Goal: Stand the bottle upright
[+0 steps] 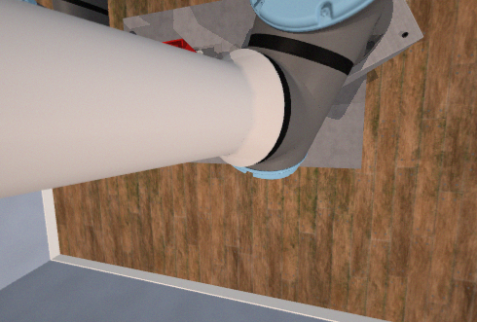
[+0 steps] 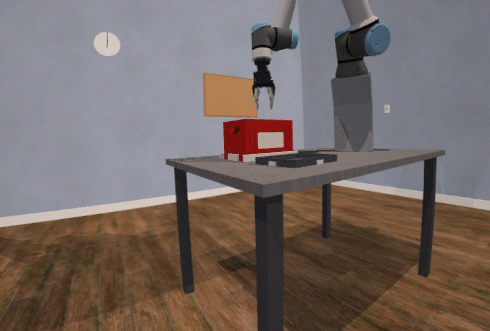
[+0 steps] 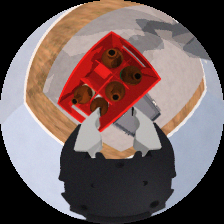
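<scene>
The red crate point(image 1: 180, 44) point(image 2: 285, 133) point(image 3: 102, 71) stands on the table. Several brown bottles stand in it, among them a far one point(image 3: 112, 59), a right one point(image 3: 131, 75), a middle one point(image 3: 115, 91), a left one point(image 3: 82, 94) and a near one point(image 3: 99, 105) partly behind a fingertip. Neck differences are too small to tell. The dark tray point(image 2: 290, 163) point(image 3: 150, 109) lies beside the crate and bears no bottle in the exterior view. My gripper point(image 2: 264, 108) point(image 3: 116, 107) points down above the crate, partly open and empty, touching nothing. The arm hides it in the top view.
The grey table point(image 1: 336, 149) point(image 2: 350, 165) carries the crate, the tray and, at its far side, the robot's pedestal point(image 2: 352, 108). The arm covers most of the crate in the top view. The crate's walls rise well above the tray.
</scene>
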Robot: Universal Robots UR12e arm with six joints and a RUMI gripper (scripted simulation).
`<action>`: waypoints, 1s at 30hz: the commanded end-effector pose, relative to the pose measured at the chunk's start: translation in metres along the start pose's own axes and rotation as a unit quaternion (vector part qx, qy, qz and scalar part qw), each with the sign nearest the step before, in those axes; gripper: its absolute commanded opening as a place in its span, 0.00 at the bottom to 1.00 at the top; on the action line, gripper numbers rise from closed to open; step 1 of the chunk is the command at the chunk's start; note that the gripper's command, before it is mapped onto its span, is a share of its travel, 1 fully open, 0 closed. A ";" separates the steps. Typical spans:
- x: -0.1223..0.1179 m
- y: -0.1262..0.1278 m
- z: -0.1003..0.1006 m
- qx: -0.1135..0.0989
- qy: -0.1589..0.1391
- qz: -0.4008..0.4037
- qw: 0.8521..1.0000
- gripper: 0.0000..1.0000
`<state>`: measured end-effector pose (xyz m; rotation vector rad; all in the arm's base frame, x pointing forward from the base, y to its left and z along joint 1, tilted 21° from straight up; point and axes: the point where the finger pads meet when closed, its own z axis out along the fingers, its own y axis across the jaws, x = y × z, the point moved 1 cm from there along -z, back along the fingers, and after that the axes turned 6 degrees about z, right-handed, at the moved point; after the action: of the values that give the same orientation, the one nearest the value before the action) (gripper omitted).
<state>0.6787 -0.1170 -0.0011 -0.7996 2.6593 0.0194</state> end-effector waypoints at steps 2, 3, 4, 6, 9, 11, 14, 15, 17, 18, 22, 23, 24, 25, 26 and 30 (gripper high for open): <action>0.000 0.000 0.001 0.000 0.000 0.000 1.000 0.38; 0.000 0.000 0.002 0.000 0.000 0.000 1.000 0.38; 0.000 0.000 0.003 0.000 0.000 0.000 1.000 0.38; 0.000 0.000 0.004 0.000 0.000 0.000 1.000 0.38; 0.000 0.000 0.007 0.000 0.000 0.000 1.000 0.38; 0.000 0.000 0.010 0.000 0.000 0.000 1.000 0.38; 0.000 0.000 0.013 0.000 0.000 0.000 1.000 0.38; 0.000 0.000 0.015 0.000 0.000 0.000 1.000 0.38; 0.000 0.000 0.016 0.000 0.000 0.000 1.000 0.38; 0.000 0.000 0.016 0.000 0.000 0.000 1.000 0.38; 0.000 -0.001 0.021 0.000 0.000 0.000 1.000 0.38; 0.000 -0.001 0.023 0.000 0.000 0.000 1.000 0.38; 0.000 -0.001 0.024 0.000 0.000 0.000 1.000 0.38; 0.000 -0.001 0.025 0.000 0.000 0.000 1.000 0.38; 0.000 -0.001 0.027 0.000 0.000 0.000 1.000 0.38; 0.000 -0.001 0.032 0.000 0.000 0.000 1.000 0.38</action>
<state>0.6880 -0.1139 -0.0269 -0.7997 2.6593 0.0194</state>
